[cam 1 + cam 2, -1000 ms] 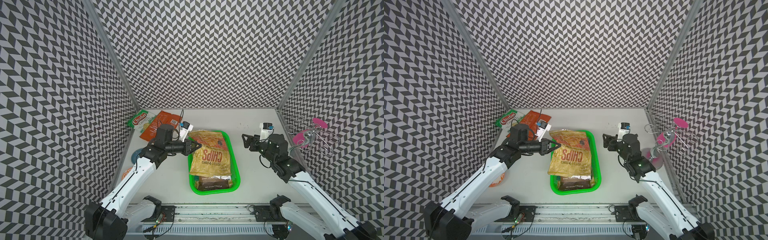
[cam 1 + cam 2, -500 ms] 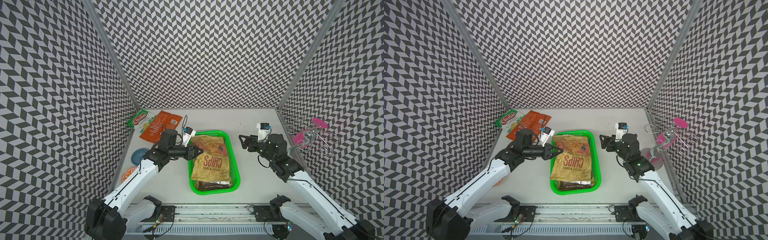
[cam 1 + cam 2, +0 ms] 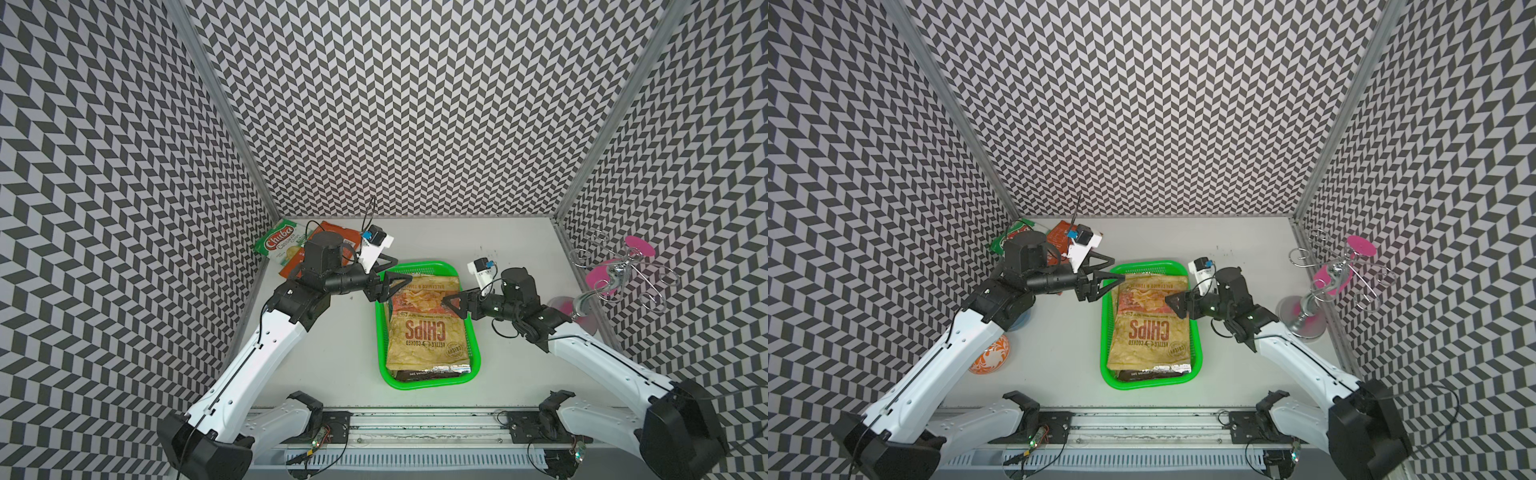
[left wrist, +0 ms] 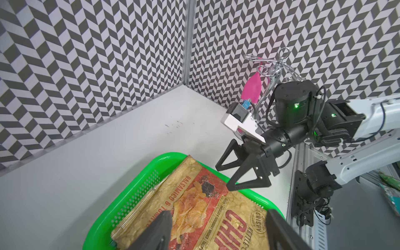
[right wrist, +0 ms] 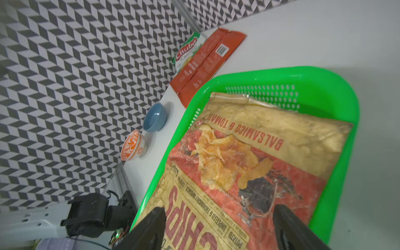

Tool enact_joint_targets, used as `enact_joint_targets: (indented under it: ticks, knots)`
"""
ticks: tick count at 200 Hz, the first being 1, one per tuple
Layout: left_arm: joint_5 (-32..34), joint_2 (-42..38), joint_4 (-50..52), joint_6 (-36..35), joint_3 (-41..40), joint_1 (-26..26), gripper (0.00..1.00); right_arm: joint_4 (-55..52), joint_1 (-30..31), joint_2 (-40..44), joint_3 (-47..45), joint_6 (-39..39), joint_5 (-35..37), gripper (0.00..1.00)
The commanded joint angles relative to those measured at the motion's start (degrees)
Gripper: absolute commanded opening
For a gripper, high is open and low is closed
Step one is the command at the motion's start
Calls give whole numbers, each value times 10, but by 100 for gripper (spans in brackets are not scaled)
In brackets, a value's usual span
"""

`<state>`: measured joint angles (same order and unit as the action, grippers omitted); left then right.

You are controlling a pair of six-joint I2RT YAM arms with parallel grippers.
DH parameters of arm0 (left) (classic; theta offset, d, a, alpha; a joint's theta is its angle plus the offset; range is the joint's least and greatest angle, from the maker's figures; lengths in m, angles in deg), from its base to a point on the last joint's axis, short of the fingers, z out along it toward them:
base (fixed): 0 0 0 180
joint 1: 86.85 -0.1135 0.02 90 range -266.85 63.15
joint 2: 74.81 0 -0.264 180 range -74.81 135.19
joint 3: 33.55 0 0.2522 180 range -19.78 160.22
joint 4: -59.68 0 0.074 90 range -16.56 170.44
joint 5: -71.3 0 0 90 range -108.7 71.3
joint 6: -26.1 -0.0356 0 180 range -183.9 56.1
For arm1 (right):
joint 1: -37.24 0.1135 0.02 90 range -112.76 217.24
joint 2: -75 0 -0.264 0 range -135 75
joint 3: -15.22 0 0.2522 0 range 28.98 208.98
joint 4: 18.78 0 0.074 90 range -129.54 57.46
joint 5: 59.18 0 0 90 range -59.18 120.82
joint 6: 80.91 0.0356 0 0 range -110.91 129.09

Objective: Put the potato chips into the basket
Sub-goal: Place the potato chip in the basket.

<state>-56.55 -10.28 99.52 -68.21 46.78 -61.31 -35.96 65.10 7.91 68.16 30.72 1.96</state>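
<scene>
The green basket [image 3: 432, 384] [image 3: 1150, 384] stands mid-table. A tan CHIPS bag [image 3: 428, 336] [image 3: 1150, 332] lies flat in it on top of a dark bag [image 3: 432, 374]. My left gripper [image 3: 395, 282] [image 3: 1111, 276] hovers open over the basket's far left corner, holding nothing. In the left wrist view the left gripper [image 4: 218, 229] straddles the CHIPS bag [image 4: 194, 201] from above. My right gripper [image 3: 453, 305] [image 5: 218, 225] is open over the basket's right rim [image 5: 337, 91]. A Chuba bag [image 3: 280, 245] and an orange bag [image 5: 207, 62] lie at the far left corner.
A blue bowl [image 5: 154, 116] and an orange-white bowl [image 3: 990, 355] sit by the left wall, partly under my left arm. A chrome stand with pink discs [image 3: 615, 278] rises at the right wall. Patterned walls close in three sides.
My left gripper opened and let go of the tan CHIPS bag, which settled flat into the basket. My right gripper moved in over the basket's right rim.
</scene>
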Motion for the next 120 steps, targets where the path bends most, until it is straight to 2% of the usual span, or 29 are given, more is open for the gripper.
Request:
enact_joint_targets:
  ticks: [1, 16, 27, 56, 120]
  knots:
    - [38, 44, -4, -52, -7, 7, 63, 11, 10, -25, 27, -19, -5, 80]
    - [59, 72, -3, -74, -19, 13, 59, -7, 14, -37, 33, -31, 8, 78]
    - [81, 90, -8, -97, -35, 20, 53, -14, 13, -40, 33, -35, 8, 76]
    - [138, 107, -28, -136, -85, 46, 55, -16, 16, -63, 33, -38, 0, 76]
    - [128, 91, -29, -160, -181, 107, 57, 15, 30, -160, 72, -43, 15, 76]
